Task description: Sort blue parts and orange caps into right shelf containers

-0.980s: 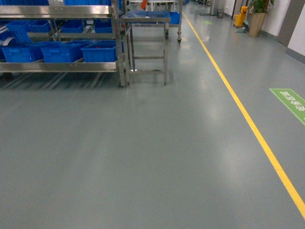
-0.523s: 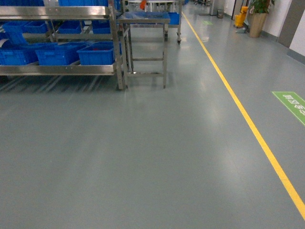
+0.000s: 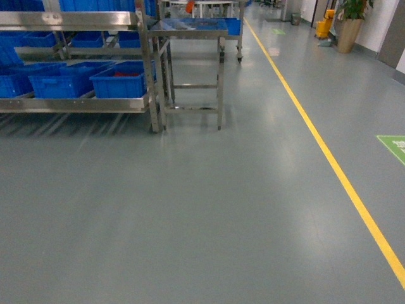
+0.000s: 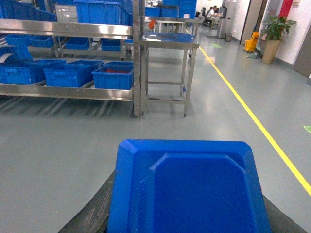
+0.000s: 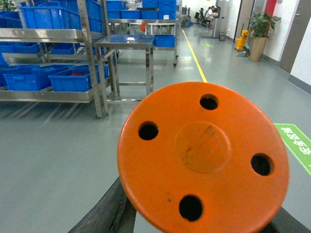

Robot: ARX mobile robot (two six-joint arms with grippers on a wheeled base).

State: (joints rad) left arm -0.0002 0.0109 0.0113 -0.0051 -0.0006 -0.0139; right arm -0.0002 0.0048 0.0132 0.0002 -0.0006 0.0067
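My blue part [image 4: 187, 187] and orange cap [image 5: 204, 158] ride in front; each gripper is hidden. The crates [image 3: 120, 81] sit ahead, left.

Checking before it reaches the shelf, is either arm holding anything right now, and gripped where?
Left wrist view is filled by a blue part, right wrist view by an orange cap. Both look carried, but the fingers and grip points are hidden.
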